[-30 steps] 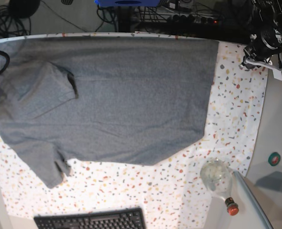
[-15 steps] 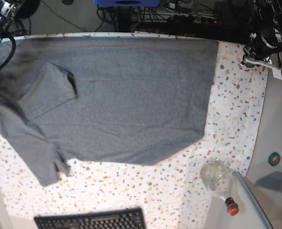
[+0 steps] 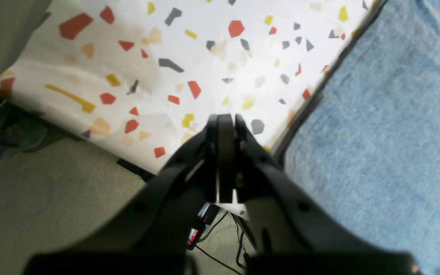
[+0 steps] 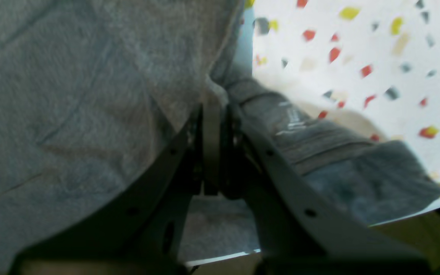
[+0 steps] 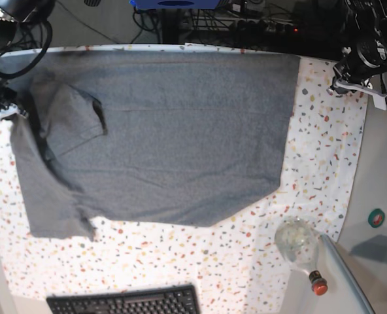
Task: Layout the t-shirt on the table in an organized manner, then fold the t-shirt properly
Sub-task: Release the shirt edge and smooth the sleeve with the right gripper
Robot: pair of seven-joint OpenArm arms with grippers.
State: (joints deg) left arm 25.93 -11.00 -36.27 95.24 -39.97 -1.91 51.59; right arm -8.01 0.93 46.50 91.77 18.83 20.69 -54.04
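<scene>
Spreading: t-shirt (image 5: 174, 134) lay mostly flat on table (image 5: 324, 150); sleeves at right bunched.
Right gripper (image 4: 220, 110): pinching shirt edge.
Left gripper (image 3: 225, 122): pressed together, empty.
Folding: not begun.

The t-shirt (image 5: 161, 134) covers most of the table (image 5: 324, 150), from the far edge to well past the middle; bare speckled cloth runs open along the near side and down the strip by my left gripper (image 5: 350, 82), so I can pass there; that gripper hangs closed over the far corner, clear of the fabric; my right gripper (image 5: 7, 108) is clamped on the shirt's edge at the opposite end, its arm and cables crowding that corner; near the front, a keyboard (image 5: 125, 302) lines the edge, and a glass bottle (image 5: 299, 247) lies beside the table's corner, narrowing the way.
</scene>
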